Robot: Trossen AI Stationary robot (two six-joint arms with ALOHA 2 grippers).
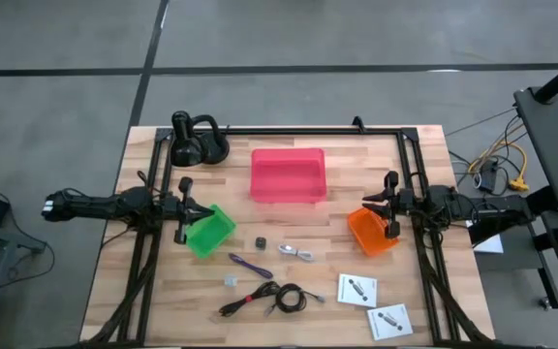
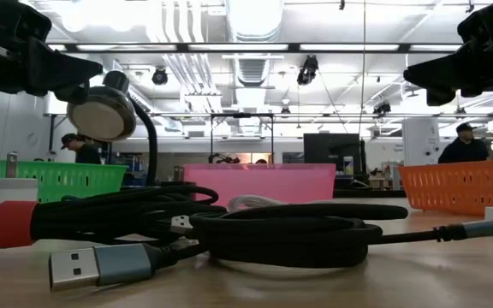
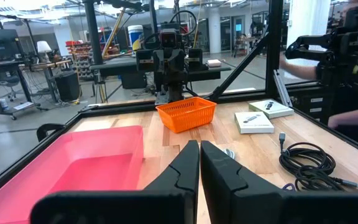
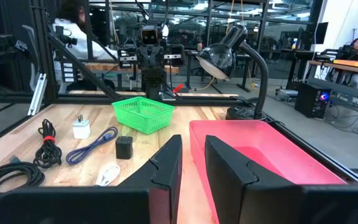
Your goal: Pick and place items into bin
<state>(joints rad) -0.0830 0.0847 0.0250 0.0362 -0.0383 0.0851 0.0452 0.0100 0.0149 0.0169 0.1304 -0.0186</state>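
Note:
The loose items lie on the near half of the table: two black coiled cables, purple cable, short silvery cable, tiny dark cube, small white plug adapter and two flat white packets. My left gripper hovers at the table's left by a green bin; its fingers are shut and hold nothing. My right gripper hovers at the right by an orange bin; a narrow gap shows between its fingers, which hold nothing.
A pink bin stands at the table's far middle, with a black desk lamp to its left. A black frame runs along the far edge and both sides. People move in the room beyond. Bare wood lies between the bins and the items.

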